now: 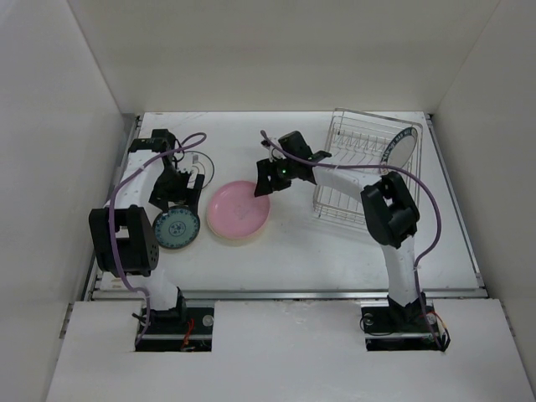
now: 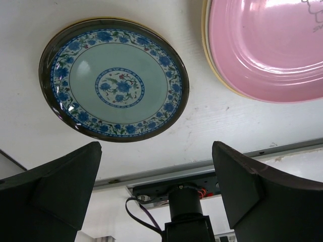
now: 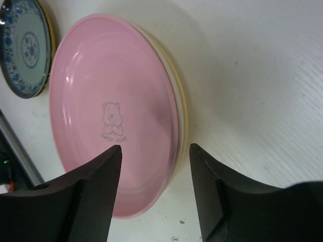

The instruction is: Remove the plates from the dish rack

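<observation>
Right gripper [image 3: 155,151]: I see it apart, empty, above pink plate [image 3: 101,85] stacked on cream plate [image 3: 184,123]. Left gripper [image 2: 156,148]: apart above teal plate [image 2: 113,80]. White plate [image 1: 403,146] stands in dish rack [image 1: 350,163].

Illegible small lettering on pink plate [image 3: 101,75]

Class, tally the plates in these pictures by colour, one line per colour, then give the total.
Pink plate: 1
Cream plate, under the pink one: 1
Yellow plates, under the pink and teal ones: 2
Teal patterned plate: 1
White plate with dark rim, standing in the dish rack: 1
Total: 6 plates
</observation>
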Available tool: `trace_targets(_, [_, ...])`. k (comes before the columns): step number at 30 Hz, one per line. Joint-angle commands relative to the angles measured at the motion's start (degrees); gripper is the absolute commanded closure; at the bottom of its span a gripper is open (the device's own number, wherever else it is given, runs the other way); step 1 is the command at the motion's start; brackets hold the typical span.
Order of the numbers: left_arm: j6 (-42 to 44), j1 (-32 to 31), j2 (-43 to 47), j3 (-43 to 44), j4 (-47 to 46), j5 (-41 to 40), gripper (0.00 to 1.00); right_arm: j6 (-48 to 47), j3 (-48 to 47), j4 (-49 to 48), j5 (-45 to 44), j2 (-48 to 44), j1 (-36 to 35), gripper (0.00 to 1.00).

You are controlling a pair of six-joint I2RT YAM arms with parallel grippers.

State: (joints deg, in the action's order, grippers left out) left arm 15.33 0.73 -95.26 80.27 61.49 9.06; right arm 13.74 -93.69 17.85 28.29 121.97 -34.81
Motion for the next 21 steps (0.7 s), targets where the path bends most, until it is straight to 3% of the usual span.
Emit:
trace_targets(1, [-0.2,-0.3,0.0,1.2,1.3,-0.2,0.11,-0.4,-0.7,1.1,-4.5,-1.5,-1.0,0.37])
trace_targets(8, [-0.2,-0.3,0.0,1.2,1.3,-0.2,0.11,-0.4,-1.8,8.5,-22.0,-5.2,-1.1,0.40])
trace_targets(14, [-0.7,-0.8,0.0,1.2,1.3,-0.2,0.11,-0.4,0.4,6.7,-20.6,-4.8,-1.1,0.60])
trace_targets(21, [-0.7,-0.8,0.5,1.2,1.3,-0.2,0.11,-0.4,-0.2,6.1,-20.0,-1.8,-2.1,0.61])
